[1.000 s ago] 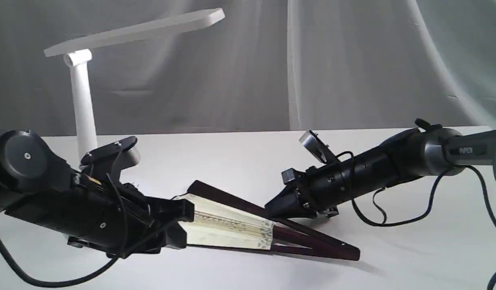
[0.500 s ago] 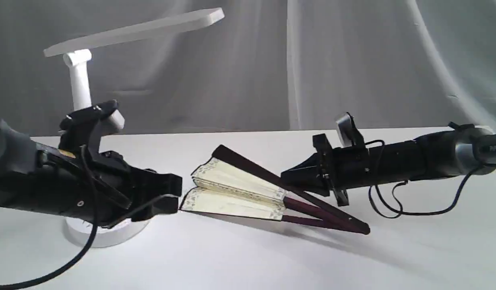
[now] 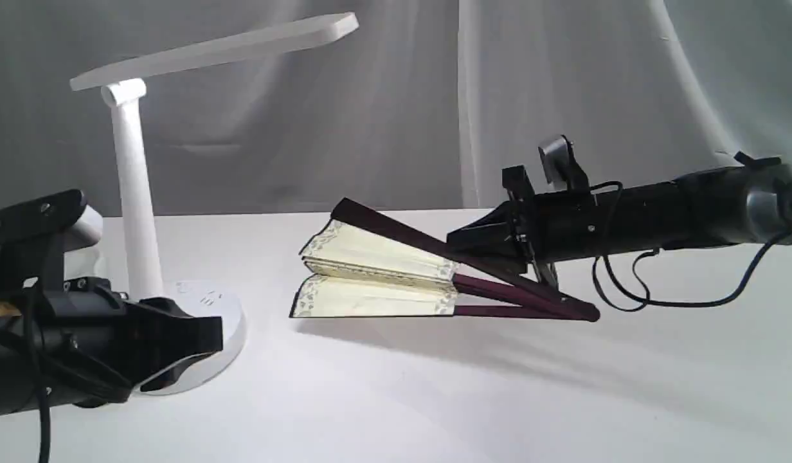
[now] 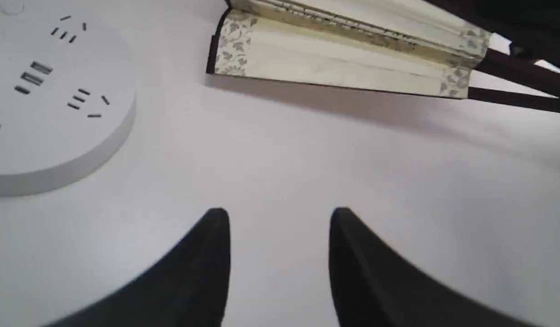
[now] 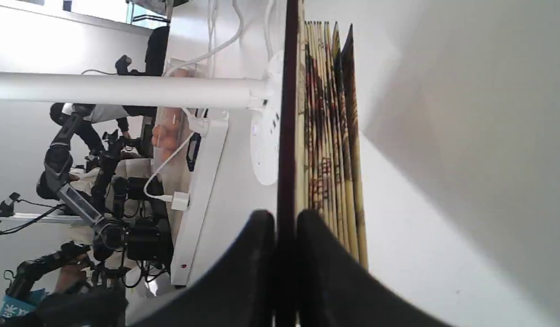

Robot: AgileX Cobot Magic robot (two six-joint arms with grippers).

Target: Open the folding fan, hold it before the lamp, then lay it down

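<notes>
The folding fan (image 3: 377,276) hangs partly spread above the table, cream leaf toward the lamp, maroon ribs meeting at the pivot on the right. My right gripper (image 3: 460,247) is shut on its upper dark guard; in the right wrist view the fingers (image 5: 262,236) squeeze that guard, with the pleats (image 5: 325,136) beside it. The white lamp (image 3: 135,193) stands at the left on its round base (image 3: 209,302), its long head reaching over the table. My left gripper (image 3: 206,350) sits by the base, open and holding nothing, well apart from the fan (image 4: 343,59).
A grey curtain closes off the back of the white table (image 3: 434,399). The lamp base (image 4: 57,113) with sockets lies close beside my left gripper (image 4: 280,213). A white power strip (image 5: 202,181) with a cord, and other equipment, show beyond the table in the right wrist view.
My left gripper has let go of the fan's leaf end and drawn back left and up. The right gripper has raised the fan off the table, and its two halves have spread slightly.
</notes>
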